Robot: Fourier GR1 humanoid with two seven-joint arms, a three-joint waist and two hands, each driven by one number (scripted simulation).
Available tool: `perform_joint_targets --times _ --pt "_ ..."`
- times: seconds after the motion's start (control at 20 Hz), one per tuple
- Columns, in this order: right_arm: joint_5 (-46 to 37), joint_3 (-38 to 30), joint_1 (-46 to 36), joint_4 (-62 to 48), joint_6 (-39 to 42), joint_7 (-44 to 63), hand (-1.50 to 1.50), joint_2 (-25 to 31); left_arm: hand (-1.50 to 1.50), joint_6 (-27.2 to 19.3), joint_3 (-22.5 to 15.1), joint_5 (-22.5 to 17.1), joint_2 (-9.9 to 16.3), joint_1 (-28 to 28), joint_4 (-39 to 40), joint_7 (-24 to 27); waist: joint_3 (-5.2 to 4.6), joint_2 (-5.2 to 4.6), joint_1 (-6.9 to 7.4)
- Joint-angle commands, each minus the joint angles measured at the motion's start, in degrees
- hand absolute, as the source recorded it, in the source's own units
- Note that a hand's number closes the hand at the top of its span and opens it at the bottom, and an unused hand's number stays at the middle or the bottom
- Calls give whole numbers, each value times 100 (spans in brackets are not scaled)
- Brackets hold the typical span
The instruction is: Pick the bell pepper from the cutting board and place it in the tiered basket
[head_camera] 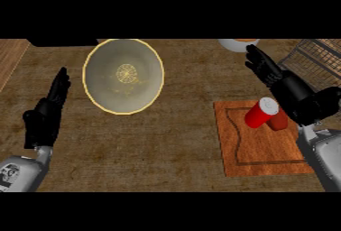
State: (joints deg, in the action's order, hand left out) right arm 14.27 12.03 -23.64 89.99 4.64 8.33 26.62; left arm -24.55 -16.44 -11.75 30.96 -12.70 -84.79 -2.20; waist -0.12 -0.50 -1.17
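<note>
Here the red bell pepper lies on the cutting board; right hand extends straight-fingered beyond it, left hand likewise relaxed; no legible writing.

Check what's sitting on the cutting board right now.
On the cutting board: a red bell pepper near its far edge. The right hand and forearm reach over that corner, covering the pepper's right side and anything behind it. A red can with a white top is beside the pepper; the rest of the board shows bare wood.

You have only one view: head camera, looking steeply down on counter. Forearms enter from lower edge, left hand at view left, right hand at view right. Cutting board lies near, basket at upper right corner, cut by frame.
</note>
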Motion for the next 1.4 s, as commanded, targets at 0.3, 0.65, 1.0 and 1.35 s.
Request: perform_joint_targets --times 0.3,0.65,1.0,1.35 --pt "-1467 -2198 822 -1130 -1944 -103 150 1573 0 -234 -45 -301 -593 1116 417 -56 -60 -80 -460" --pt "-298 -3785 1712 -617 -3381 -1588 -150 -145 0 -46 -301 -399 -972 1589 305 161 19 80 -46" --pt "-846 -2793 2839 652 -2324 665 -150 802 0 52 -219 -300 -1168 1644 623 452 -12 76 18" --pt "-1935 -1713 3070 1514 -1645 2692 -150 1968 0 -11 -333 -162 -1319 1331 719 253 -23 42 61"
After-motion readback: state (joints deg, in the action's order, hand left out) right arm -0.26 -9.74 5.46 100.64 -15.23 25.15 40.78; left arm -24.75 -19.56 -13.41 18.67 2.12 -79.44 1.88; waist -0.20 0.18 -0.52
